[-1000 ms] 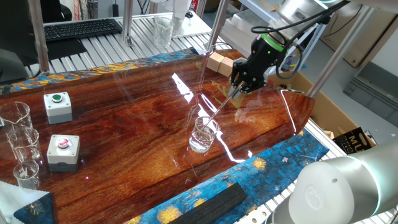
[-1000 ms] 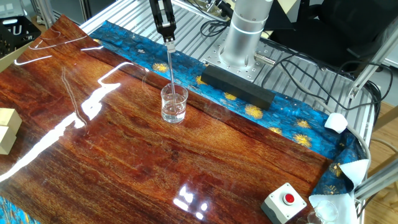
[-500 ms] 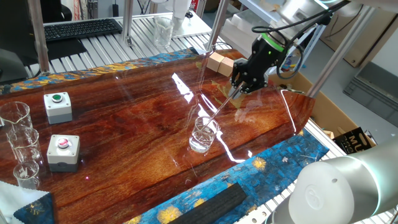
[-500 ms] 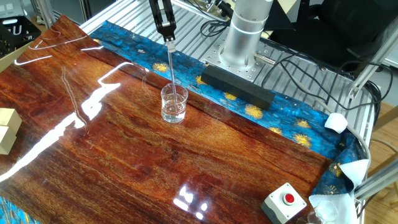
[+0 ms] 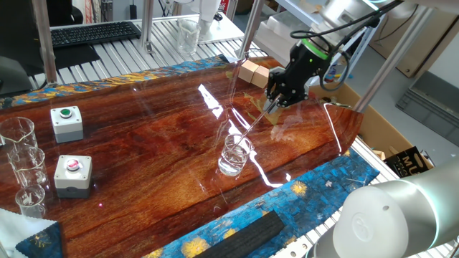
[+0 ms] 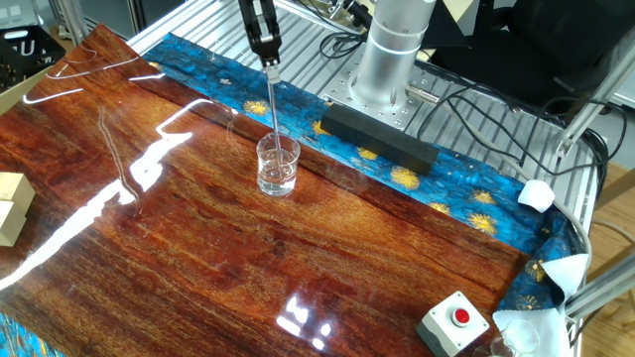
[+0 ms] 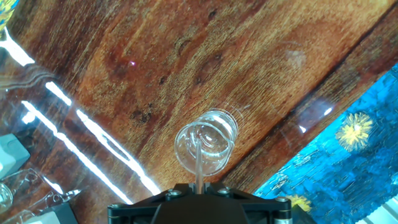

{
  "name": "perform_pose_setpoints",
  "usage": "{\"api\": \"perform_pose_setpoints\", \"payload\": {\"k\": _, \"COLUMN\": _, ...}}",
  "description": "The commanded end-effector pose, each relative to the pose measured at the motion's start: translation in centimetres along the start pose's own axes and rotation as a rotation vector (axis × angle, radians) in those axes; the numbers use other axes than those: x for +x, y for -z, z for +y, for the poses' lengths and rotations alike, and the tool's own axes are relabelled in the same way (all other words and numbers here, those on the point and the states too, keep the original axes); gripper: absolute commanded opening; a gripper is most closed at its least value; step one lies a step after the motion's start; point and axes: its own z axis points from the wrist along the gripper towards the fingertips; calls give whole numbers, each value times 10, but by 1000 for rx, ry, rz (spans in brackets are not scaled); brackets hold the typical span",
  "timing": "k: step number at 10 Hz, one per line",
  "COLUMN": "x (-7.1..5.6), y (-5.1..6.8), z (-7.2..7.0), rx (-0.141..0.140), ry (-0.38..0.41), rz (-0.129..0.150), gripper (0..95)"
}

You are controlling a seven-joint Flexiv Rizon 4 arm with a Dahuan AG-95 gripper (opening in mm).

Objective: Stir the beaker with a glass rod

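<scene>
The beaker [image 5: 234,155] is a small clear glass standing on the wooden table near its front edge; it also shows in the other fixed view [image 6: 278,165] and from above in the hand view [image 7: 204,147]. The glass rod [image 5: 252,127] is a thin pale line slanting from my gripper down into the beaker; it also shows in the other fixed view [image 6: 274,107] and the hand view [image 7: 198,163]. My gripper [image 5: 275,99] is above the beaker, shut on the rod's upper end; it also shows in the other fixed view [image 6: 269,59] and the hand view [image 7: 199,184].
Two grey button boxes [image 5: 67,122] [image 5: 73,174] and three clear beakers of stepped sizes [image 5: 25,167] stand at the left. Wooden blocks [image 5: 252,72] sit at the back. A black bar [image 6: 375,135] lies on the blue cloth near the arm's base.
</scene>
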Motion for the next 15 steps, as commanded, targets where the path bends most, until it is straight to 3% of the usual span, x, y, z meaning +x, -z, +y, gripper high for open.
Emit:
{"api": "perform_pose_setpoints", "payload": {"k": 1, "x": -1, "y": 0, "z": 0, "rx": -1, "ry": 30, "rz": 2, "gripper": 0}}
{"api": "perform_pose_setpoints", "payload": {"k": 3, "x": -1, "y": 0, "z": 0, "rx": -5, "ry": 64, "rz": -5, "gripper": 0}}
{"api": "perform_pose_setpoints", "payload": {"k": 5, "x": -1, "y": 0, "z": 0, "rx": 14, "ry": 106, "rz": -19, "gripper": 0}}
{"api": "perform_pose_setpoints", "payload": {"k": 8, "x": -1, "y": -1, "z": 1, "rx": 70, "ry": 156, "rz": -54, "gripper": 0}}
{"api": "perform_pose_setpoints", "payload": {"k": 11, "x": -1, "y": -7, "z": 11, "rx": 84, "ry": 145, "rz": -58, "gripper": 0}}
{"api": "perform_pose_setpoints", "payload": {"k": 14, "x": 4, "y": -12, "z": 27, "rx": 150, "ry": 151, "rz": -62, "gripper": 0}}
{"api": "perform_pose_setpoints", "payload": {"k": 15, "x": 6, "y": -13, "z": 30, "rx": 192, "ry": 171, "rz": -61, "gripper": 0}}
